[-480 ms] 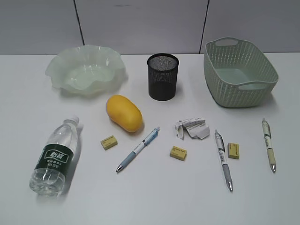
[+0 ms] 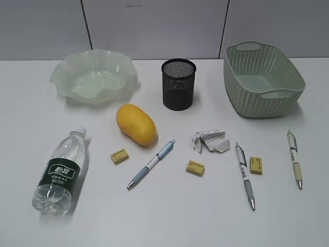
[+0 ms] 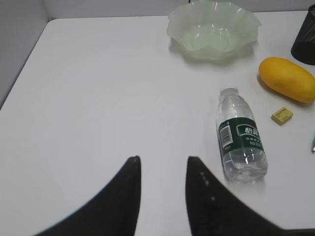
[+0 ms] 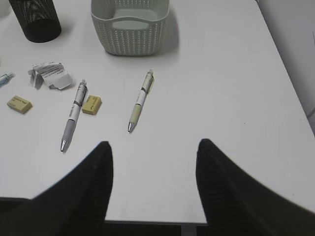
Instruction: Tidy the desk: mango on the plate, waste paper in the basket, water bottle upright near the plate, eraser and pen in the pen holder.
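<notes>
Water bottle point(image 3: 241, 142) lying right of left fingers point(image 3: 162, 169)

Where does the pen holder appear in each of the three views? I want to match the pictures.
Exterior view: the pen holder stands upright at top centre, between the plate and the basket.
Left wrist view: only its edge shows, at the upper right border.
Right wrist view: top left corner.
Shared landmark: the pen holder itself.
</notes>
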Controlling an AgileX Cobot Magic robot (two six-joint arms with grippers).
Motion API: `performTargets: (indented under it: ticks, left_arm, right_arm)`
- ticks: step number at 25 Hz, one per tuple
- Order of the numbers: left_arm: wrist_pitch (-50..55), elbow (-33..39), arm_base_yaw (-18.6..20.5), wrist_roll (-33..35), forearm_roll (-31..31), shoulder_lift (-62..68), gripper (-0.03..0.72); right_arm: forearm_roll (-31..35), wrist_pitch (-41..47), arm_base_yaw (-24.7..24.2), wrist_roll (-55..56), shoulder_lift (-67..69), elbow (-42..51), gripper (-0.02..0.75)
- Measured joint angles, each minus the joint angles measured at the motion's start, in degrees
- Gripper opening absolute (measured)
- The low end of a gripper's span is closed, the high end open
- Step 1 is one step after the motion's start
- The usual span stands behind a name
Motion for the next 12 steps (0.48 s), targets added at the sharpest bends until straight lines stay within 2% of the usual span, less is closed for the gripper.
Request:
performTargets:
  ticks: [12]
  left_arm:
    - [0.0,0.0,0.0,0.0,0.0,0.0,0.237]
  right_arm:
    - [0.0,0.0,0.0,0.0,0.0,0.0,0.435]
